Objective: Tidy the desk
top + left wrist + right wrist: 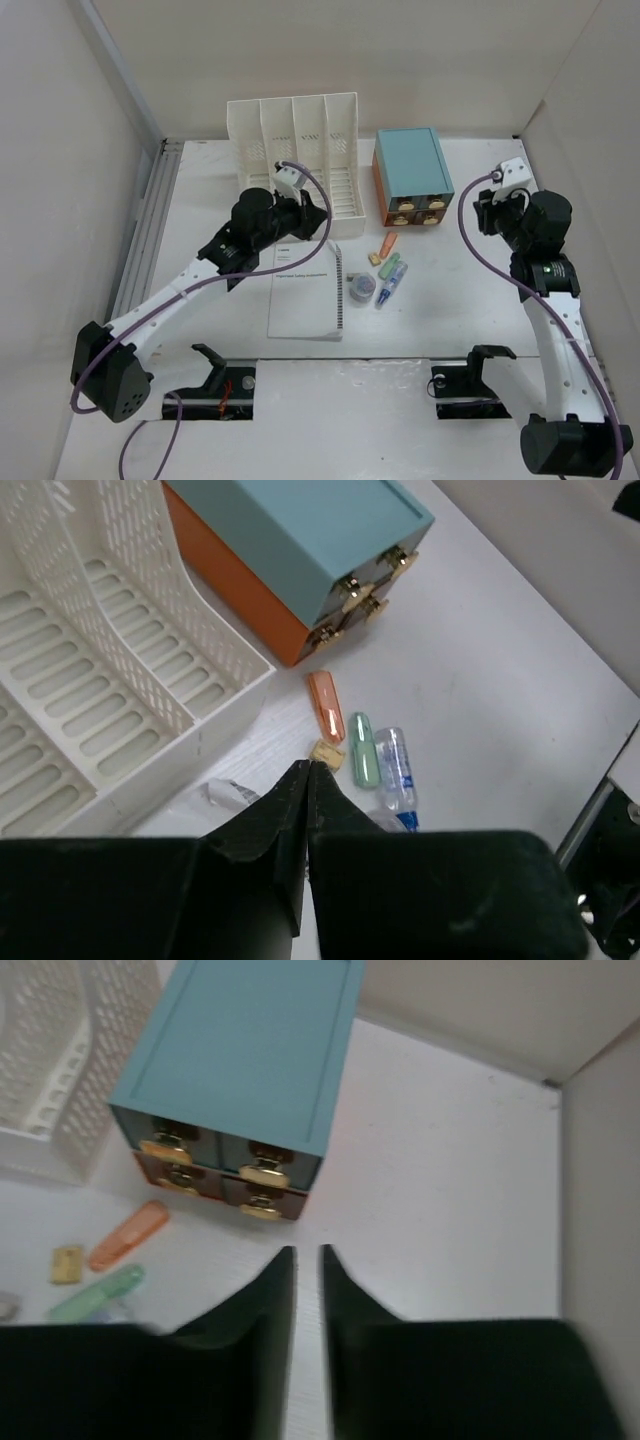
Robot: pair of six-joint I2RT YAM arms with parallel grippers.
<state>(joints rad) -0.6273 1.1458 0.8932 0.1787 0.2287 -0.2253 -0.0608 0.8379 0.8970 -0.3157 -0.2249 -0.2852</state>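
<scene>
A grey metal rail [150, 220] runs along the left edge of the white bench [450, 300], which spans the whole view beneath everything else. At the back stands a white slotted file rack [295, 140]. Just in front of it hovers the left end effector [308, 768], its fingers pressed together with nothing between them. A spiral-bound booklet [307, 295] lies flat near the middle, a small round container [362, 289] just to its right. Next come a tan eraser [327, 753], an orange highlighter [325, 705], a green one [363, 750] and a clear blue-labelled tube [395, 765]. Behind these sits a teal drawer box [410, 170]. The right end effector [305, 1252] hangs to its right, fingers narrowly parted and empty.
</scene>
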